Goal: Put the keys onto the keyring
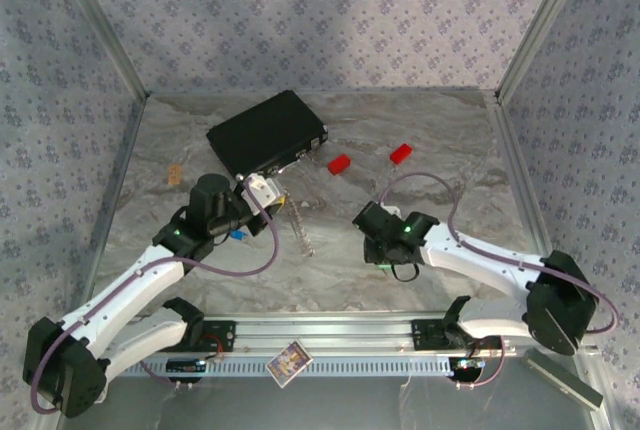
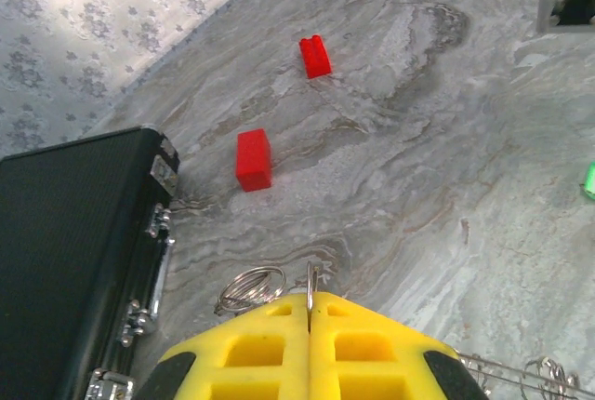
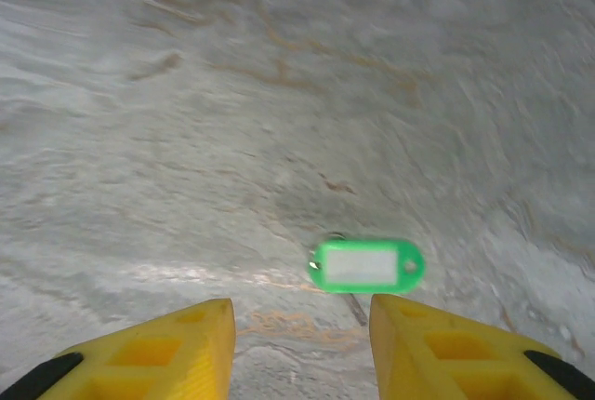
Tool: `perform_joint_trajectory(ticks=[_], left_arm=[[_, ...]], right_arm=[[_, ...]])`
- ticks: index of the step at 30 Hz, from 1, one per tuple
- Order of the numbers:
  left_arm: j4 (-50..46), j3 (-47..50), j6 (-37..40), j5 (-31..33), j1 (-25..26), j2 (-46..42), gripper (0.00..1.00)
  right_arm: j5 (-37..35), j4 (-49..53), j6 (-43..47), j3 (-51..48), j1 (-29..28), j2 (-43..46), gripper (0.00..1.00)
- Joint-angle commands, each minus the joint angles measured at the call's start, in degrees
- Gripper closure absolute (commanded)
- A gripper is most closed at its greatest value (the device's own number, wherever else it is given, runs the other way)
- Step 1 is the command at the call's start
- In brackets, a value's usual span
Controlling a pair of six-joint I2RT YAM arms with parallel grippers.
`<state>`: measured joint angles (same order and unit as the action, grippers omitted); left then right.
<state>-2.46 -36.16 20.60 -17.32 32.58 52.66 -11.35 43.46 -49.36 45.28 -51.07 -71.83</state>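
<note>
My left gripper (image 2: pixel 310 300) is shut on a thin metal ring of the keyring (image 2: pixel 311 279), which stands edge-on between the yellow fingers. A coiled split ring (image 2: pixel 251 286) rests beside the left finger, and silvery chain (image 2: pixel 521 372) trails off at the lower right. From above, the left gripper (image 1: pixel 265 188) sits by the case's corner, with the keyring (image 1: pixel 300 232) running down from it. The blue key (image 1: pixel 238 235) lies under the left arm. The green key (image 3: pixel 364 265), a green tag with a white label, lies on the table just ahead of my open right gripper (image 3: pixel 299 312), untouched.
A black case (image 1: pixel 265 132) lies at the back left, its latches (image 2: pixel 153 233) close to my left gripper. Two red blocks (image 1: pixel 339 164) (image 1: pixel 401 153) sit behind the right arm. Patterned walls enclose the marble table (image 1: pixel 450 140) on three sides.
</note>
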Motion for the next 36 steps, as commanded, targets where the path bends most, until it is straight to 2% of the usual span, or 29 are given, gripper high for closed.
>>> perform_joint_trajectory(ticks=[1,9,25,31,36], left_arm=[[2.5,0.1,-0.8,-2.4,0.0,0.0,1.00],[2.8,0.5,-0.1,-3.7,0.2,-0.1,1.00],[2.6,0.9,1.4,-4.4,0.5,-0.7,1.00],[2.5,0.9,1.3,-4.1,0.5,-0.8,1.00],[2.5,1.0,1.4,-4.1,0.5,-0.8,1.00]], right_arm=[[-3.3,5.2,-7.8,2.1,-0.3,-3.5,0.56],[-1.4,2.6,-7.8,4.4,-0.4,-11.8,0.58],[-2.8,4.4,-8.9,7.0,-1.1,-20.0,0.70],[-3.8,5.8,-9.0,8.3,-1.9,-21.5,0.86],[-4.1,6.5,-8.4,9.1,-2.4,-20.9,0.93]])
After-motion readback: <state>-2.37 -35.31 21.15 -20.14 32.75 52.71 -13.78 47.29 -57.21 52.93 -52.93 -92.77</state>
